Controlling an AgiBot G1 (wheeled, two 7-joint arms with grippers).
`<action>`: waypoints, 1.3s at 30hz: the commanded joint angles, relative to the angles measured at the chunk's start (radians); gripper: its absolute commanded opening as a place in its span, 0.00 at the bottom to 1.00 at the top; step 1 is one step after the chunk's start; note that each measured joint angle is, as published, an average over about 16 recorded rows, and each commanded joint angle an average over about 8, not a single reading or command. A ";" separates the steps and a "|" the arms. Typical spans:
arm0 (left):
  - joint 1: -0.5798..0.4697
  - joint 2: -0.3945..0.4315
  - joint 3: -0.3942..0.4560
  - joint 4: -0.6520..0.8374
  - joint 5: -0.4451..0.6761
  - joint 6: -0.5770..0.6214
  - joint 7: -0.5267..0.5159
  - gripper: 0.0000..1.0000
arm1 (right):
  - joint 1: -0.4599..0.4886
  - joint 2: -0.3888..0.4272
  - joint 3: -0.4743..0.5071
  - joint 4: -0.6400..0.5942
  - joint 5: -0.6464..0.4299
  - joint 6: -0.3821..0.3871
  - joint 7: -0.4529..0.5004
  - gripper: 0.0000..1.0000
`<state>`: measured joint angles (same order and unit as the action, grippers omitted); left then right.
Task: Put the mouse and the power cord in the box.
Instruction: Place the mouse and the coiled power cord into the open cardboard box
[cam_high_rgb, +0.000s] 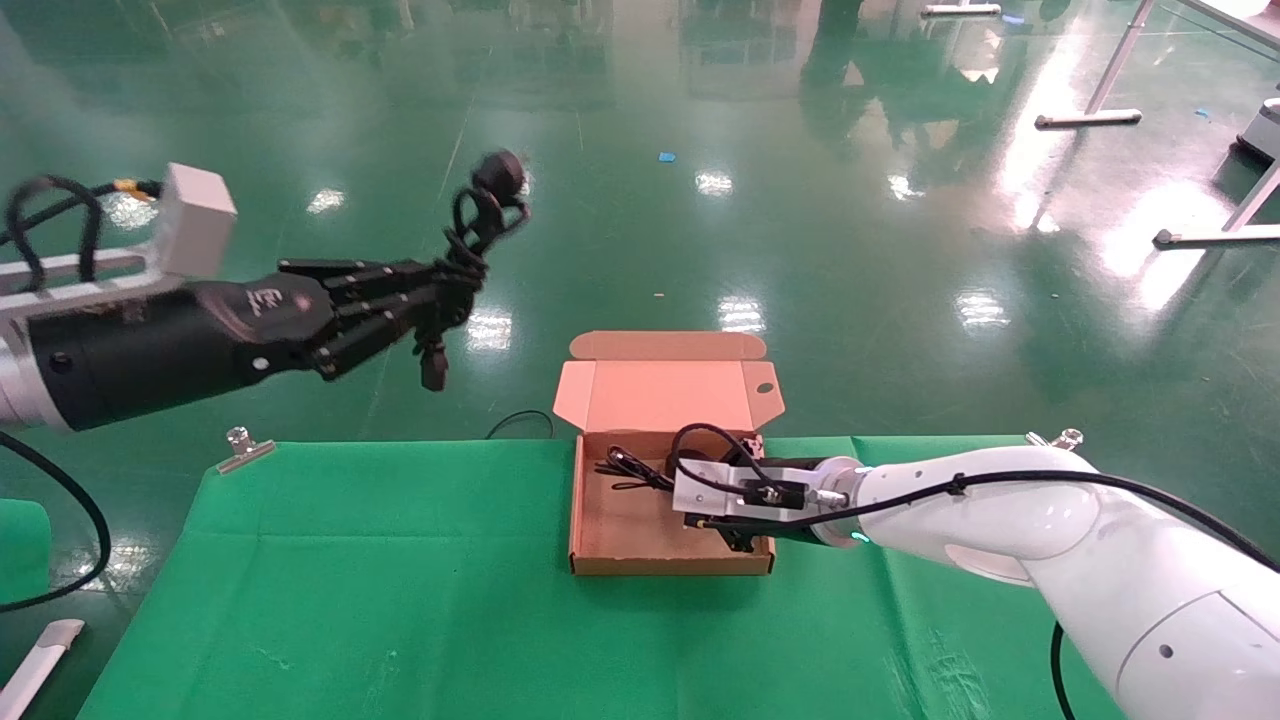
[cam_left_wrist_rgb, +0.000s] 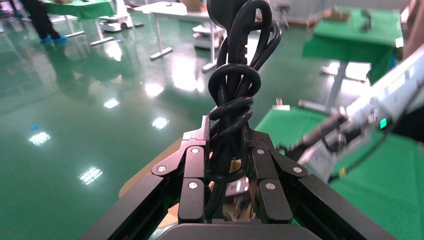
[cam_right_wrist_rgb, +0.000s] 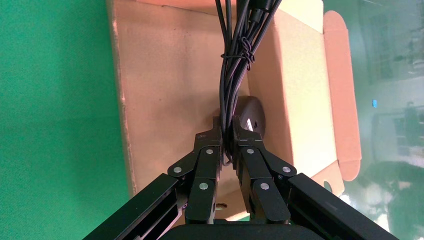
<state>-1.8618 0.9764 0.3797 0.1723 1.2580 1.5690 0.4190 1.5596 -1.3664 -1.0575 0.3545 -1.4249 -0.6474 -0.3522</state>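
Mouse (cam_right_wrist_rgb: 251, 118) and its thin cable (cam_right_wrist_rgb: 233, 75) are down inside the open cardboard box (cam_high_rgb: 612, 520), which sits on the green-covered table (cam_high_rgb: 380, 590) with its hinged flap lid (cam_high_rgb: 668, 385) standing up at the far side. The right gripper (cam_right_wrist_rgb: 227, 145) reaches into the box from the robot's right, its fingers pinched together on the bundled mouse cable; the mouse body lies just beyond the fingertips, resting on the box floor near the wall on the lid side. In the head view a loop of the cable shows at the box's far left corner.

The power cord (cam_high_rgb: 478, 225) is well away from the box, held up in the air over the green floor beyond the table's far left edge. The left gripper (cam_left_wrist_rgb: 227, 135) is clamped on the cord's knotted bundle, with the round plug head (cam_high_rgb: 499, 174) standing above the fingers and a smaller connector end (cam_high_rgb: 433, 368) dangling below.
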 joint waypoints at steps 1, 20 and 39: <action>0.003 0.002 0.005 -0.028 0.016 -0.004 0.011 0.00 | 0.000 0.000 -0.013 -0.004 0.009 -0.002 0.008 1.00; -0.035 0.092 0.103 -0.152 0.158 -0.097 0.089 0.00 | 0.046 0.038 0.011 -0.103 0.193 -0.001 -0.018 1.00; 0.223 0.402 0.328 -0.499 0.273 -0.531 0.051 0.00 | 0.319 0.419 0.025 -0.117 0.201 -0.449 -0.219 1.00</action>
<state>-1.6571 1.3767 0.7089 -0.3006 1.5234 1.0471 0.4582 1.8683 -0.9542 -1.0312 0.2415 -1.2205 -1.0904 -0.5638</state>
